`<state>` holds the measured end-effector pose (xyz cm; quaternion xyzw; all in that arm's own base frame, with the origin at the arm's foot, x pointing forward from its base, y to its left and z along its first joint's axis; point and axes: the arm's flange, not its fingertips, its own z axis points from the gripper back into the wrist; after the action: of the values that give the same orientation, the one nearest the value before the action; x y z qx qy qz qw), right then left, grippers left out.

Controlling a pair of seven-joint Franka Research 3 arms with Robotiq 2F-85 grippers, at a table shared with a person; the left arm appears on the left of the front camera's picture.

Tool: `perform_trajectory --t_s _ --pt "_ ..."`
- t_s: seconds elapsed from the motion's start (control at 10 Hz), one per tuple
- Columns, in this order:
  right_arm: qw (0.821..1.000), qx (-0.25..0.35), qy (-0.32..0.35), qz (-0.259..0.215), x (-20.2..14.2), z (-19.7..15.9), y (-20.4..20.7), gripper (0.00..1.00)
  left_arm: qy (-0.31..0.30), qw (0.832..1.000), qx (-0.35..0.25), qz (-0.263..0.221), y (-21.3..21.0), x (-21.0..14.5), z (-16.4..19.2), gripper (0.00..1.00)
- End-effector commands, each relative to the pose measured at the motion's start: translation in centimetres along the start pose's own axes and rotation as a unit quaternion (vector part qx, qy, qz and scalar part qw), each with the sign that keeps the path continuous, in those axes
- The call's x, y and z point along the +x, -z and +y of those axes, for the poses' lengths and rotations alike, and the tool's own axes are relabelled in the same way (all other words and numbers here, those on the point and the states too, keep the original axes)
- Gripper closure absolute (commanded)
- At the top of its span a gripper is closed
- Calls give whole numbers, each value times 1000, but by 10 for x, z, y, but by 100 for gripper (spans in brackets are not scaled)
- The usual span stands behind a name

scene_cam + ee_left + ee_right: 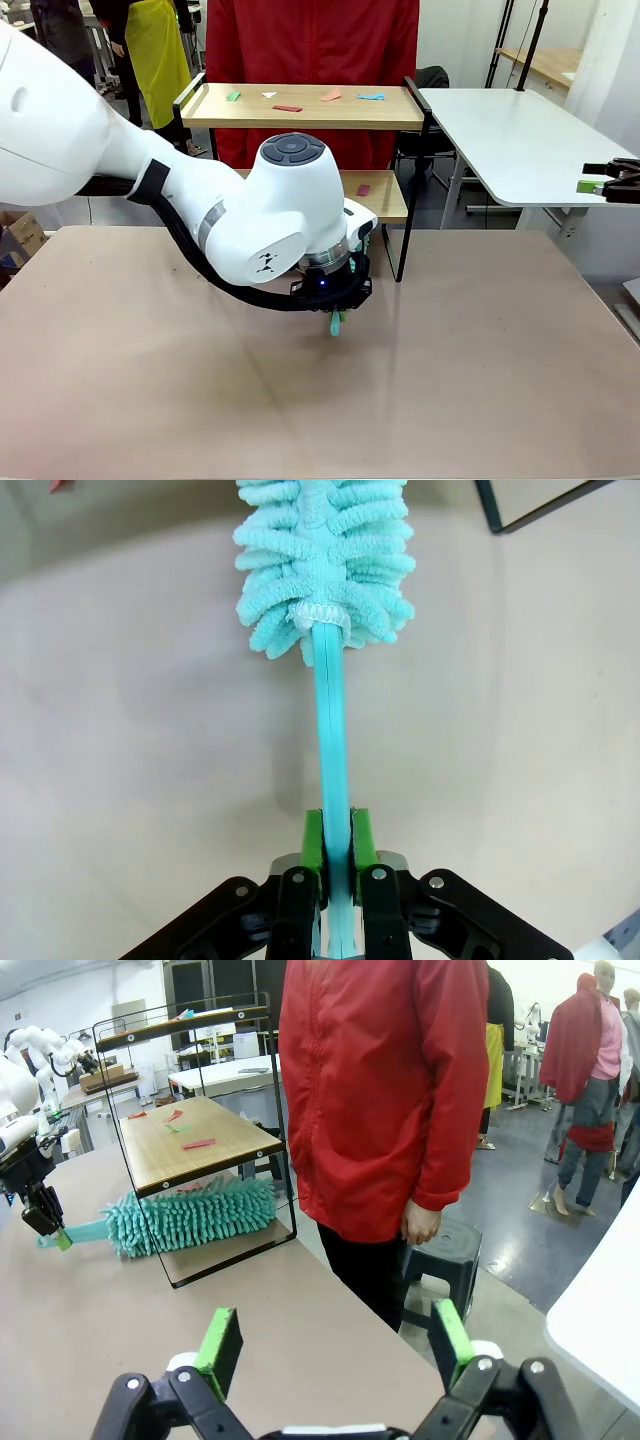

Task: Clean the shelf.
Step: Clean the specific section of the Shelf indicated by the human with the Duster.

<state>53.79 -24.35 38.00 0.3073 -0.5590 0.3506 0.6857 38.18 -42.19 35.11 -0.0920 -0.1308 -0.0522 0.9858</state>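
The shelf (300,106) stands at the table's far edge, with several small coloured scraps (287,108) on its top board and a red one (363,189) on the lower board. My left gripper (338,318) is shut on the handle of a teal fluffy duster (320,560). In the right wrist view the duster head (190,1215) lies inside the shelf's (190,1145) lower tier, held from the table side by the left gripper (48,1222). My right gripper (335,1345) stands open and empty, off to the far right (598,180).
A person in a red coat (310,40) stands right behind the shelf. A white table (510,140) sits at the back right. The beige tabletop (300,400) is bare in front of my left arm (230,200).
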Motion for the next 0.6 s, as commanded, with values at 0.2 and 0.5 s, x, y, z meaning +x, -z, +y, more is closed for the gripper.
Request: perform_trajectory --t_s 0.2,0.5 --pt "1000 -7 6 5 9 1 2 0 -25 999 32 -13 -12 -14 33 87" --pt "1000 -7 6 5 9 1 2 0 -34 998 50 -23 -16 -22 62 87"
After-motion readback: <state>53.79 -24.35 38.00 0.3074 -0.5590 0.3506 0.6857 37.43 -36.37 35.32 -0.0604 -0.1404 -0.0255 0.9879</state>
